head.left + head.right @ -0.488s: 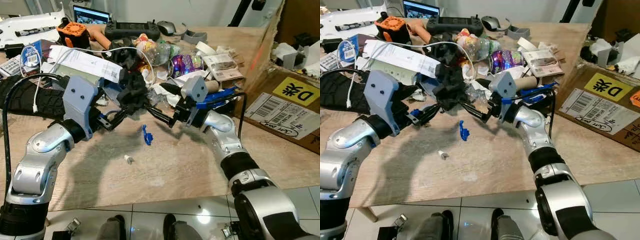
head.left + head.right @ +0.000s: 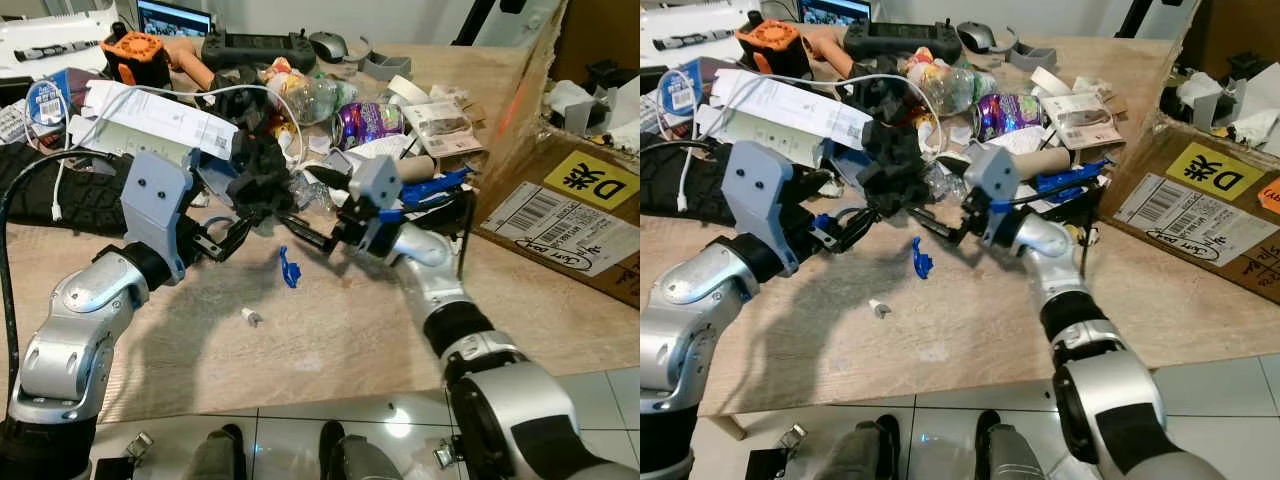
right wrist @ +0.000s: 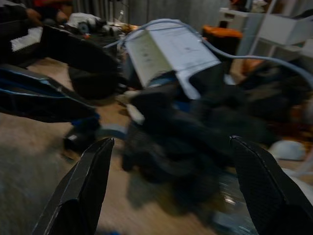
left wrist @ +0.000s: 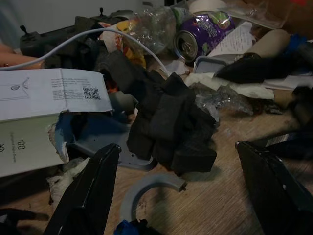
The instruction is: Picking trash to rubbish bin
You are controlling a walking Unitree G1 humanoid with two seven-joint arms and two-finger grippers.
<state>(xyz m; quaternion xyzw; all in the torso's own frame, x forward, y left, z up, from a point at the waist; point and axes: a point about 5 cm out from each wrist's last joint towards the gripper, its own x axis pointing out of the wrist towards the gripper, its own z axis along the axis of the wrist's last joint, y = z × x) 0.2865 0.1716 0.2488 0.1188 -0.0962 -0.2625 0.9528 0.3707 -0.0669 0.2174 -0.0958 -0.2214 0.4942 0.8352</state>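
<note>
Both pincers stand apart, empty, flanking the black crumpled foam wad [image 2: 262, 178]: left pincer [image 2: 233, 235] just short of it, right pincer [image 2: 310, 236] beside it. Closing now could, I judge, snag the white cable [image 2: 262, 100] or drag the grey C-shaped ring [image 4: 146, 191] beneath. The wooden bench [image 2: 330, 330] is heaped with litter beyond the pincers; tiled floor [image 2: 300, 440] below.

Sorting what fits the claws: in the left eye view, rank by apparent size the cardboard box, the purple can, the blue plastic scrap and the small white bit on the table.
Largest to smallest, as they look:
1. cardboard box, cut off by the frame edge
2. purple can
3. blue plastic scrap
4. small white bit
The can lies farther from the camera than the scrap, yet looks bigger.
</note>
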